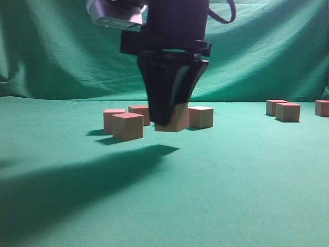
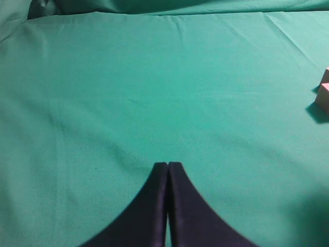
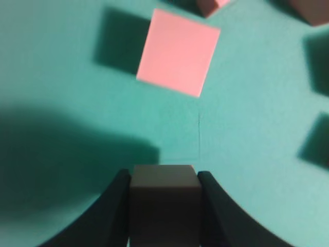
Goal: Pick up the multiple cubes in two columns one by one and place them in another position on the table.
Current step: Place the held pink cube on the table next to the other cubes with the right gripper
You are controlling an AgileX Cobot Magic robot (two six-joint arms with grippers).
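Exterior view: my right gripper (image 1: 167,121) hung over the middle of the table (image 1: 231,185), jaws clamped on one cube (image 1: 179,117), whose bottom edge looked just clear of the cloth or barely on it, hard to tell; four more cubes of the placed cluster sat close around it, the front-left cube (image 1: 127,126) nearest the camera, one (image 1: 112,119) behind that, one (image 1: 140,113) at the back, and one (image 1: 201,117) just right of the held one; a separate group of three cubes (image 1: 288,111) stood well apart at far right, likely the ones still to be picked. Left wrist view: my left gripper (image 2: 167,170) was closed, fingers pressed together on nothing, hovering above bare cloth, with only a cube corner (image 2: 325,95) at the right edge. Right wrist view: the held cube (image 3: 164,198) sat squarely between my two fingers (image 3: 115,206), gripped on both sides, a pink-topped cube (image 3: 178,51) on the table ahead. Judged step: pick made, lowering to set down. Next move would call for lowering the cube, setting it down flat beside the near cluster without nudging those cubes, then releasing
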